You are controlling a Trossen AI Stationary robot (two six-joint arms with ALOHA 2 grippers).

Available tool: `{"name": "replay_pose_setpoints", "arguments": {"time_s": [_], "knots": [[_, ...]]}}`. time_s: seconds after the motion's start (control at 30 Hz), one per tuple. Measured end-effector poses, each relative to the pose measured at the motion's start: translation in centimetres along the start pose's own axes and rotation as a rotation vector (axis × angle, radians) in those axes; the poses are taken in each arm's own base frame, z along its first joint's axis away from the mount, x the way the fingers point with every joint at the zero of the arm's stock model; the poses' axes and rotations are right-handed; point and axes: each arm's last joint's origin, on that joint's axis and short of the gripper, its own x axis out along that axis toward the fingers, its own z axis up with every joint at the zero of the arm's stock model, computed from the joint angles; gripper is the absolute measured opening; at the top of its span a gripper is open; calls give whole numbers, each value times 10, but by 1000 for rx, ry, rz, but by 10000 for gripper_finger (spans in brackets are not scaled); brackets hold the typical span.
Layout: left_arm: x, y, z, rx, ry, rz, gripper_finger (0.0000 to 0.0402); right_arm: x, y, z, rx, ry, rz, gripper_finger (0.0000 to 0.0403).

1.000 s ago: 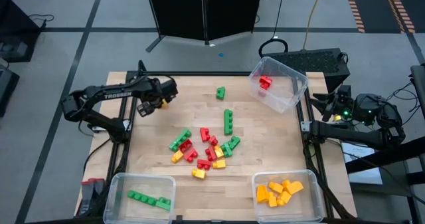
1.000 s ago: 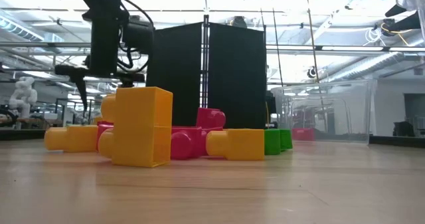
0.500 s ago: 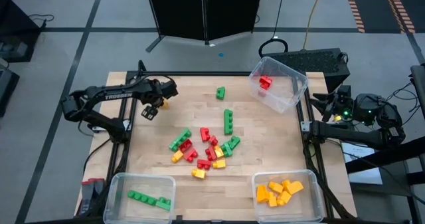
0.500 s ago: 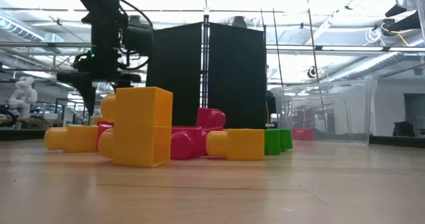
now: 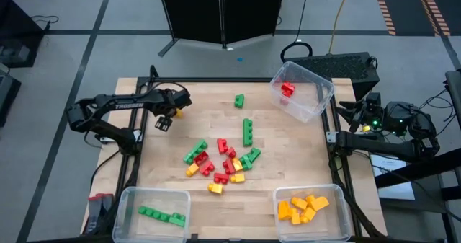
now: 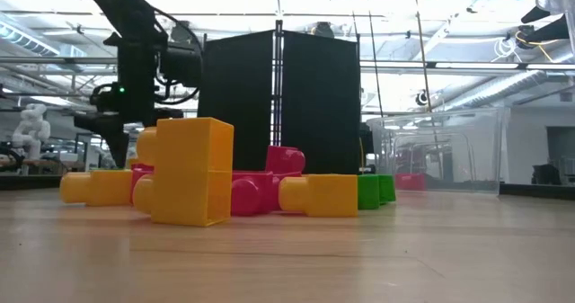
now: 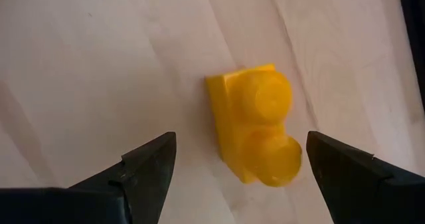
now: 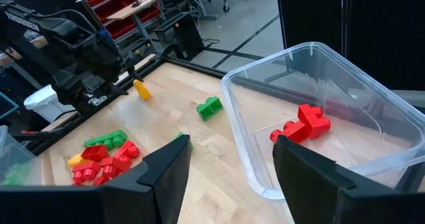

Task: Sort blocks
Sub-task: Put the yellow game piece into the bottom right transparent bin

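A lone yellow block (image 7: 255,124) lies on its side on the wooden table near the far left corner, its studs facing my wrist camera. My left gripper (image 7: 239,171) hangs over it, pointing steeply down and open, with one finger on either side of the block and clear of it. The same gripper (image 5: 166,119) shows in the high view. A heap of red, green and yellow blocks (image 5: 223,160) lies mid-table. Two green blocks (image 5: 238,100) (image 5: 248,131) lie apart, farther back. My right gripper (image 8: 229,177) waits open at the table's right edge, near the tilted bin.
A clear bin (image 5: 301,90) with red blocks stands tilted at the far right. A bin of green blocks (image 5: 153,213) is at the near left, and a bin of yellow blocks (image 5: 311,210) at the near right. A dark panel (image 5: 220,12) stands behind the table.
My left gripper has sunk toward the lone yellow block and rolled about its own pointing line. Its fingers have stayed open.
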Motion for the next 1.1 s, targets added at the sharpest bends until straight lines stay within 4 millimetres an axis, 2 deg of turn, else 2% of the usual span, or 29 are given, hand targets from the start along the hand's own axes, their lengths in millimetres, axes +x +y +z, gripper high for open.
{"name": "replay_pose_setpoints", "arguments": {"time_s": [0.43,0.57,0.83,1.1], "knots": [[15,7,0,-24,78,16,300,0,0,0,0,0,0,208],[19,11,1,-22,90,43,251,0,0,0,0,0,0,208],[25,17,3,37,92,46,82,0,0,0,10,1,-1,208],[24,12,-7,264,174,-36,80,0,0,0,7,1,0,208]]}}
